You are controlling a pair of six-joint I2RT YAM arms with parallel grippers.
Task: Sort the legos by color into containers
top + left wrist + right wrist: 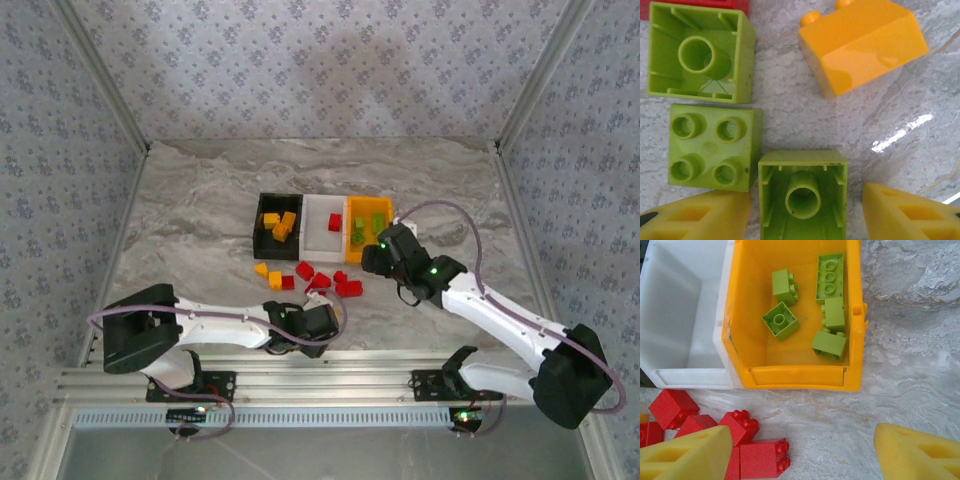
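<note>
Left gripper (804,216), jaws apart, straddled an upturned lime lego (802,192), likely light, rigid and slick. It was best pinched on its walls at 3 and 9 o'clock. Right gripper (802,454) gaped empty.

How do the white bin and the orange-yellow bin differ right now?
The white bin holds one red brick; the orange-yellow bin holds five lime green bricks. The white bin sits in the middle of the row, the orange-yellow bin at its right end. Both are open-topped, rectangular, similar in size.
</note>
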